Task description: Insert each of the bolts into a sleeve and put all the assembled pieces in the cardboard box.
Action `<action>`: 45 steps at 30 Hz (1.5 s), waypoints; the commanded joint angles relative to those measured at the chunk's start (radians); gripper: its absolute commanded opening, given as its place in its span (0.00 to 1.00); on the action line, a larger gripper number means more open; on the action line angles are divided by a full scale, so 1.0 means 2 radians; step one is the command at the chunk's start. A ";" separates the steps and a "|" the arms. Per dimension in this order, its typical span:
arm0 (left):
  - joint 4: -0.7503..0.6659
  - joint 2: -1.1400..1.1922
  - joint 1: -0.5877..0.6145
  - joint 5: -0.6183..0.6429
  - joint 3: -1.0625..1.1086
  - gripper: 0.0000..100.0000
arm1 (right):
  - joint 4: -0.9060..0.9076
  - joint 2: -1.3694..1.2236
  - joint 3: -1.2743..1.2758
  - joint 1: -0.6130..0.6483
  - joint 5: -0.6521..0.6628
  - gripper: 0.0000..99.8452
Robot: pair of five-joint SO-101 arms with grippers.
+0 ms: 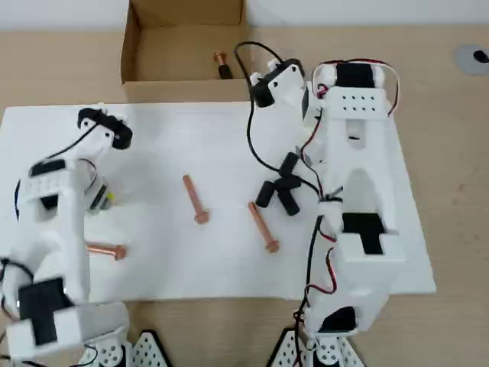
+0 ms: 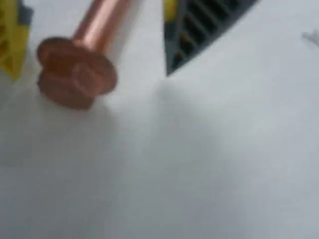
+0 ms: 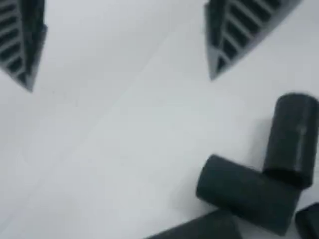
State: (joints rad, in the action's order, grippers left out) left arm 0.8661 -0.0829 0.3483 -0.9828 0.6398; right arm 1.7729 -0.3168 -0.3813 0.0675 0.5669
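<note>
In the high view the fingers of the right gripper are hidden under the white arm body, while the left gripper's fingertips show beside its arm. The copper bolt (image 1: 108,250) near the left edge of the white surface (image 1: 191,138) is partly covered by the left arm (image 1: 53,229). The cardboard box (image 1: 131,53), beyond the far edge, is cut off at the top. The assembled piece (image 1: 221,65) inside it is too small for detail to be made out. Two loose bolts (image 1: 195,199) (image 1: 262,227) are seen near the middle of the surface, apart from each other. The black sleeves (image 1: 279,191) are bunched toward the right edge. In the left wrist view the copper bolt's head is shown close up, blurred, with its shaft cut off. The left gripper (image 2: 92,64) is spread wider than that shaft, which lies between its fingers (image 2: 199,35). No contact can be made out, and nothing is grasped. In the right wrist view the right gripper (image 3: 122,79) is held wide apart over bare surface. It is released and empty, and the sleeves (image 3: 244,194) lie just beside it, touching one another.
</note>
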 commanded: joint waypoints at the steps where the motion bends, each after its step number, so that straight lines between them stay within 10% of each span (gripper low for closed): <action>1: 0.001 0.025 -0.007 -0.016 -0.044 0.20 | 0.008 0.043 0.004 -0.011 0.005 0.27; 19: 0.070 0.028 -0.002 -0.110 -0.043 0.01 | 0.008 0.046 0.004 -0.012 0.004 0.27; 45: 0.130 0.029 0.016 -0.034 -0.128 0.18 | 0.008 0.048 0.013 -0.011 -0.019 0.27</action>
State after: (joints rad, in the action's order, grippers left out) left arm 1.1239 -0.0184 0.3621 -1.0579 0.4112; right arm 1.7729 -0.2862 -0.3675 0.0675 0.5409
